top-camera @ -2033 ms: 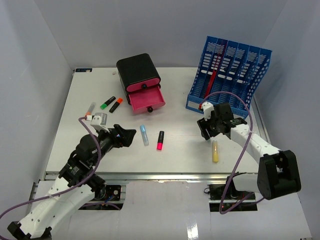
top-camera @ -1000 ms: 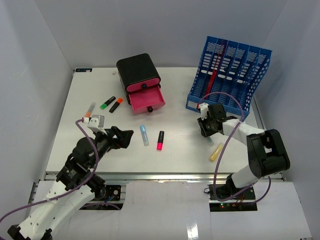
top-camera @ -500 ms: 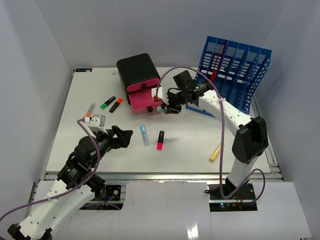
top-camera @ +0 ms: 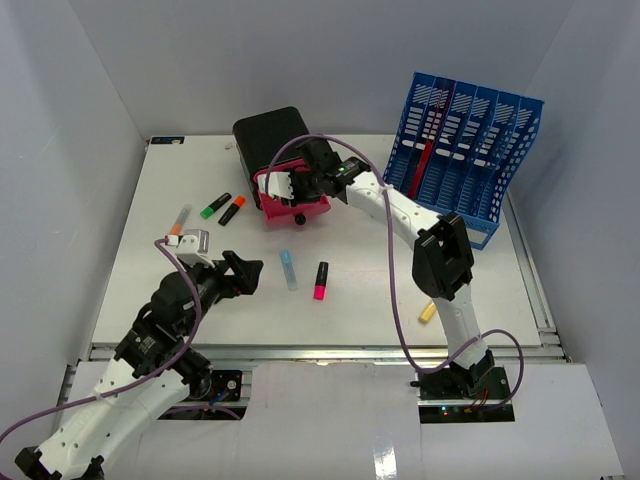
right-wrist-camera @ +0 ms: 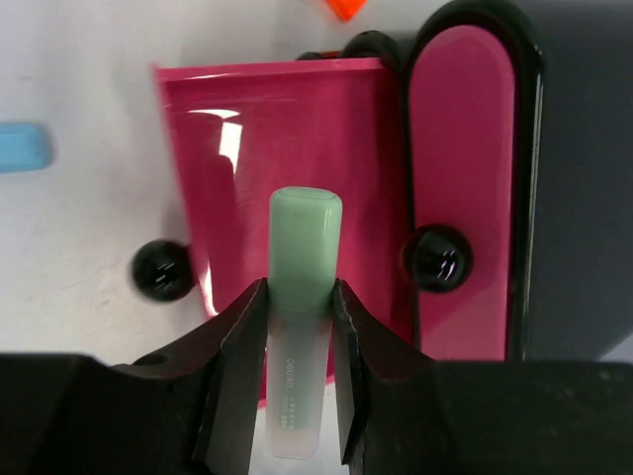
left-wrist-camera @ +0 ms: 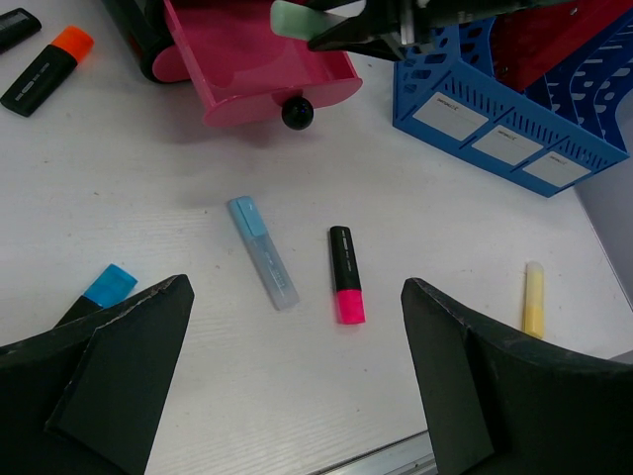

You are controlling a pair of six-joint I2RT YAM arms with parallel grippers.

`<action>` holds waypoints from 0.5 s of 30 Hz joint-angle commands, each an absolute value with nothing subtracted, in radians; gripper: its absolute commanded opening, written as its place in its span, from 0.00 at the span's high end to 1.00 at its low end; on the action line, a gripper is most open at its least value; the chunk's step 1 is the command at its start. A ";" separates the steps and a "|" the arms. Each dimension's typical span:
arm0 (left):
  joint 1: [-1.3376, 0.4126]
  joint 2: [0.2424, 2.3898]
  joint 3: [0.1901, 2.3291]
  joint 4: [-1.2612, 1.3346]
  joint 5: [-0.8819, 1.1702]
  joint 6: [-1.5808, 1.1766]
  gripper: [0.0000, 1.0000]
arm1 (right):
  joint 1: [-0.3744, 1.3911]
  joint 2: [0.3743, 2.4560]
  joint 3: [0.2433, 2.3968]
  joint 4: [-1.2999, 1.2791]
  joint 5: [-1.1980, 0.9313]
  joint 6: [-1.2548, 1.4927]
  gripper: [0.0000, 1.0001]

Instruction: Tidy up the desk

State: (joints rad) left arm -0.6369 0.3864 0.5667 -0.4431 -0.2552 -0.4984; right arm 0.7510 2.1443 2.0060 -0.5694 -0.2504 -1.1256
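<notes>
L arm bent low, reaching fwd; L gripper [top-camera: 244,273] hovers over the surface w/ fingers [left-wrist-camera: 129,346] spread wide, nothing betw. them. R arm stretched far across to back-left, R gripper [top-camera: 291,186] fingers pinching a green marker [right-wrist-camera: 304,257].

The right arm [top-camera: 400,215] slants across the desk [top-camera: 200,170] from its near edge to the open drawer [top-camera: 300,205], barring the way between the middle and the file rack [top-camera: 460,150]. The right hand [top-camera: 290,185], clamped on a pale green marker [right-wrist-camera: 305,297], hangs over the drawer mouth. Ahead of the wide-spread left hand [top-camera: 252,272], the blue marker [top-camera: 289,270] and pink marker [top-camera: 321,280] lie apart with a bare lane between them. The left rear of the desk holds markers and the black drawer box.
</notes>
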 commanded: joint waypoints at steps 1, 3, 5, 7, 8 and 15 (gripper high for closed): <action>-0.634 0.400 0.581 -0.451 -0.273 -0.507 0.02 | 0.761 2.208 2.118 -0.430 -0.158 -1.140 0.80; -0.634 0.402 0.581 -0.451 -0.273 -0.508 0.02 | 0.761 2.229 2.118 -0.405 -0.150 -1.143 0.72; -0.634 0.400 0.581 -0.453 -0.273 -0.508 0.02 | 0.761 2.237 2.110 -0.393 -0.152 -1.142 0.67; -0.634 0.399 0.581 -0.451 -0.276 -0.511 0.02 | 0.762 2.242 2.103 -0.390 -0.150 -1.132 0.56; -0.634 0.399 0.580 -0.451 -0.278 -0.513 0.02 | 0.762 2.240 2.099 -0.389 -0.150 -1.122 0.52; -0.634 0.459 0.590 -0.454 -0.323 -0.531 0.02 | 0.760 2.089 2.032 -0.418 -0.216 -0.969 0.37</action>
State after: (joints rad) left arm -0.6369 0.4107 0.5669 -0.4449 -0.2763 -0.5130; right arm 0.7614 2.2388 2.0565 -0.4620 -0.1743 -1.0745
